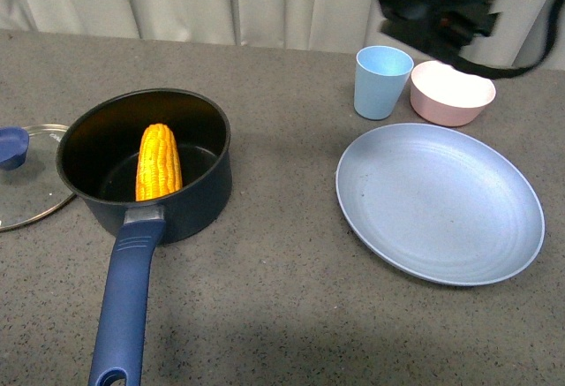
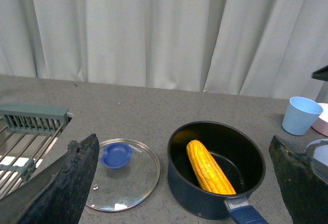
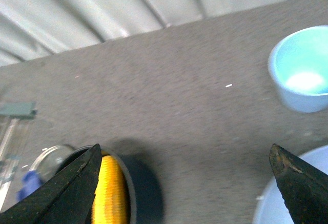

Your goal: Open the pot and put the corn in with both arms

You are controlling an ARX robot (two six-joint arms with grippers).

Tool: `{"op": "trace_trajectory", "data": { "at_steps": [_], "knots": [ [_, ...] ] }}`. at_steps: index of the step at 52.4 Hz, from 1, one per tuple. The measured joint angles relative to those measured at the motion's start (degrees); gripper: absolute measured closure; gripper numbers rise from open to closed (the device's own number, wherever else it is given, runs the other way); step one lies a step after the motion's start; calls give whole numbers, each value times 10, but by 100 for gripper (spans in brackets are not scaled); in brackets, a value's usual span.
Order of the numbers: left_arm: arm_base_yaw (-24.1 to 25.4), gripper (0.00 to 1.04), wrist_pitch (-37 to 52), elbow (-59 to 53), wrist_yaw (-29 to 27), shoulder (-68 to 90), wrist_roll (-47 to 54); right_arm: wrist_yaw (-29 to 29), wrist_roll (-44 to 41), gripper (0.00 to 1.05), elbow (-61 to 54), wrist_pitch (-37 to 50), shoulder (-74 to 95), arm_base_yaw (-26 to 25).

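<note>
The dark pot [image 1: 181,205] stands open at the left of the table, its blue handle [image 1: 126,302] pointing toward me. The yellow corn [image 1: 158,162] leans inside it. The glass lid [image 1: 26,183] with its blue knob [image 1: 12,146] lies flat on the table left of the pot. My right arm [image 1: 433,6] hangs high at the back right, above the cup and bowl. My right gripper [image 3: 184,183] is open and empty, well above the table. My left gripper [image 2: 184,183] is open and empty, pulled back from pot [image 2: 205,203], corn [image 2: 210,172] and lid [image 2: 123,175].
A large pale blue plate [image 1: 440,202] lies at the right. A light blue cup [image 1: 380,83] and a pink bowl [image 1: 451,93] stand behind it. A metal rack [image 2: 25,131] sits at the far left. Curtains hang behind the table.
</note>
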Motion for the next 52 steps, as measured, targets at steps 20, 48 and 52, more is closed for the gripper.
{"op": "trace_trajectory", "data": {
  "at_steps": [20,48,52],
  "knots": [
    [0,6,0,0,0,0,0,192,-172,9,-438,132,-349,-85],
    [0,6,0,0,0,0,0,89,-300,68,-593,358,-518,-162],
    [0,6,0,0,0,0,0,79,-303,80,-600,331,-549,-172]
  ]
}}
